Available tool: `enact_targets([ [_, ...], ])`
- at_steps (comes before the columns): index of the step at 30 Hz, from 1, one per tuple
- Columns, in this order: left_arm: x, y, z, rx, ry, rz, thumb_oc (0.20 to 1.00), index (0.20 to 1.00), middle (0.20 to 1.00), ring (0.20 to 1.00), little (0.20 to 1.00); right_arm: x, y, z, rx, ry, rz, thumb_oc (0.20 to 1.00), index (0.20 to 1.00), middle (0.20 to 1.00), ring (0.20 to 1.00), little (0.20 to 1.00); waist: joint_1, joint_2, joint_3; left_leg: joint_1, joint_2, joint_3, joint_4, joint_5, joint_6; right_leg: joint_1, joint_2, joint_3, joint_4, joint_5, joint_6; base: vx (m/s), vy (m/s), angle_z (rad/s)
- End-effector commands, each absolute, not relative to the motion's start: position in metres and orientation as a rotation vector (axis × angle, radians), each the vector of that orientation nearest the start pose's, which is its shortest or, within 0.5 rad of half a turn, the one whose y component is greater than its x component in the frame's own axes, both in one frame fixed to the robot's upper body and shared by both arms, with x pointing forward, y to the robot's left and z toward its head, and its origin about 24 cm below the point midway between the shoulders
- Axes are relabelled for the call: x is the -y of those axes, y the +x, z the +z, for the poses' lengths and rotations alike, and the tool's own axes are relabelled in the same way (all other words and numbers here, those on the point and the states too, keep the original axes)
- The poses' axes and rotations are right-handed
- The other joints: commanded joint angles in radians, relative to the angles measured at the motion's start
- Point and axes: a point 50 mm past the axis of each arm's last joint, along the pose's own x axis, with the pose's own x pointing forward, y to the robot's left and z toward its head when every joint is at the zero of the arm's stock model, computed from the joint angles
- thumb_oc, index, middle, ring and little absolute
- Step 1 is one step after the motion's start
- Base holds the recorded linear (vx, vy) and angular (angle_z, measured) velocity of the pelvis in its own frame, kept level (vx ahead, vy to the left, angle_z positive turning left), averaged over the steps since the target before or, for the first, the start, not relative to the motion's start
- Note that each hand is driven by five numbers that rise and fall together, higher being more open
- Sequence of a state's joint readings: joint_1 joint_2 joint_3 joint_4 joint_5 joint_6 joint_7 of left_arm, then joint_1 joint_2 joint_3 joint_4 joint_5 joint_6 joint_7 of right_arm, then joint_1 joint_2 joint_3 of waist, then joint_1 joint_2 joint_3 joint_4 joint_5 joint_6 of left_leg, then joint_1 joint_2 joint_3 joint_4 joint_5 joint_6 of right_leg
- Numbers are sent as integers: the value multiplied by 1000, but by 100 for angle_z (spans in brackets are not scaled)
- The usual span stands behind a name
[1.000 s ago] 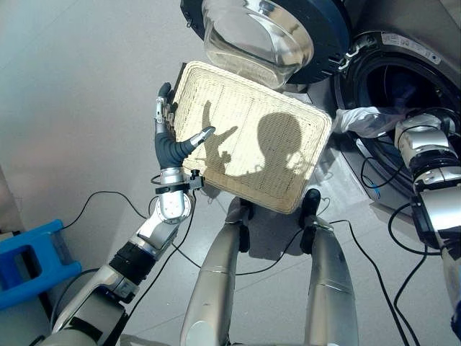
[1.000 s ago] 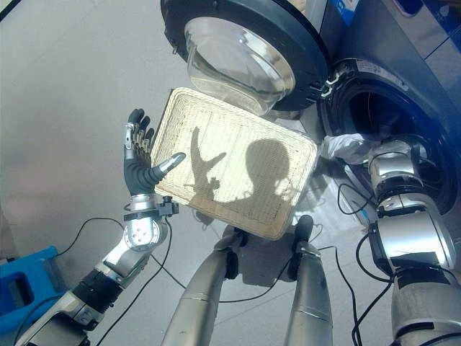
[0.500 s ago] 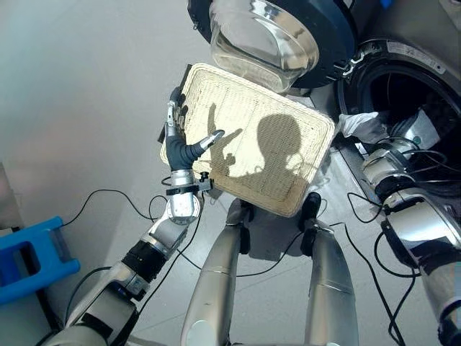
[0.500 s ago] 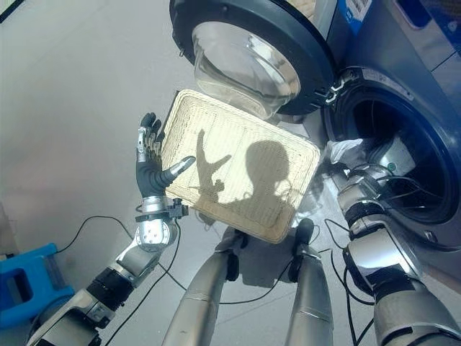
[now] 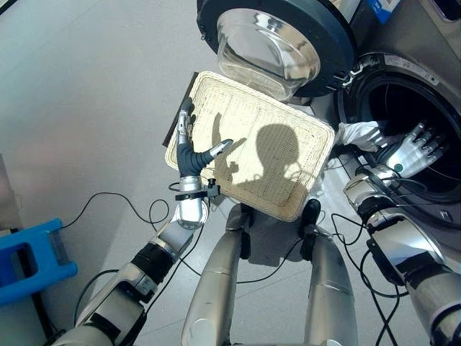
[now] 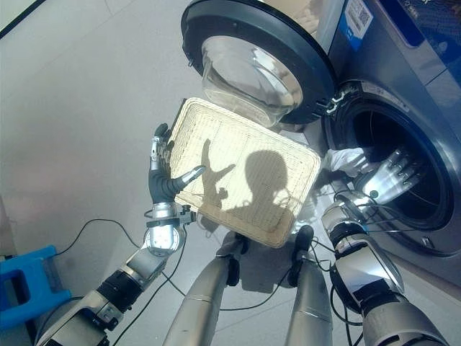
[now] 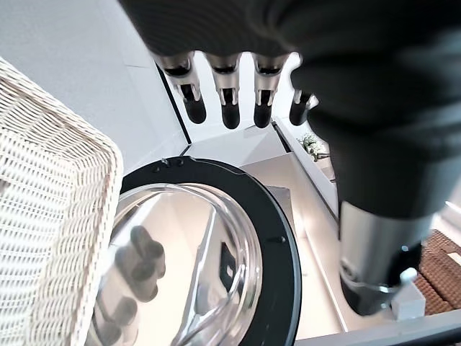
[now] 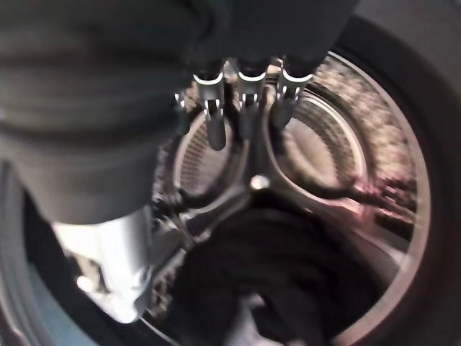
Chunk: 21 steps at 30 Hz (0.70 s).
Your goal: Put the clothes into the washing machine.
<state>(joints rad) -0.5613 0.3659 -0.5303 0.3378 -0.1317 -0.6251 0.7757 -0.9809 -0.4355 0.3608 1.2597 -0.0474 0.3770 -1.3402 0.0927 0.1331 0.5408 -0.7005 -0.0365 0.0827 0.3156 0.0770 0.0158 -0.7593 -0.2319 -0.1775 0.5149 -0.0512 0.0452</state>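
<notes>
The right hand (image 5: 412, 150), at the right of the frame, reaches into the mouth of the washing machine (image 5: 432, 94) with its fingers spread and holding nothing. A white garment (image 5: 358, 133) lies draped over the drum's lip just beside it, half in and half out; dark clothes (image 8: 274, 281) sit inside the drum. At centre, the wicker basket (image 5: 252, 140) stands tipped and bare. The left hand (image 5: 193, 148) lies with straight fingers along the basket's left rim, thumb over the edge, seemingly steadying it. The open door (image 5: 277, 36) fills the upper centre.
</notes>
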Motion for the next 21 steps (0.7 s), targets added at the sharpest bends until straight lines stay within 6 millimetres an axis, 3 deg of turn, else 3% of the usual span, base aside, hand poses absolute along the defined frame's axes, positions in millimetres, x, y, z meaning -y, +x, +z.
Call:
enact_targets([
  [1, -103, 302, 158, 843, -82, 101, 1000, 1000, 1000, 1000, 1000, 294, 342, 119, -151, -1006, -1464, 1000, 1000, 1000, 1000, 1000, -12, 71, -21, 47, -59, 34, 39, -149, 14, 35, 33, -78, 9, -12, 48, -1, 30, 0],
  [10, -105, 304, 140, 778, -11, 86, 1000, 1000, 1000, 1000, 1000, 270, 343, 92, -116, -1109, -1269, 1000, 1000, 1000, 1000, 1000, -14, 47, -21, 120, -59, 14, 28, -153, 10, 117, 43, -74, -13, -14, 42, 13, 16, 2],
  [21, -120, 307, 54, 404, 264, 52, 1000, 1000, 1000, 1000, 1000, 226, 311, 15, -138, -1255, -959, 1000, 1000, 1000, 1000, 1000, -45, -37, -21, 371, -29, -9, -49, -149, -9, 384, 65, -47, -123, -2, 45, 50, 20, 0],
])
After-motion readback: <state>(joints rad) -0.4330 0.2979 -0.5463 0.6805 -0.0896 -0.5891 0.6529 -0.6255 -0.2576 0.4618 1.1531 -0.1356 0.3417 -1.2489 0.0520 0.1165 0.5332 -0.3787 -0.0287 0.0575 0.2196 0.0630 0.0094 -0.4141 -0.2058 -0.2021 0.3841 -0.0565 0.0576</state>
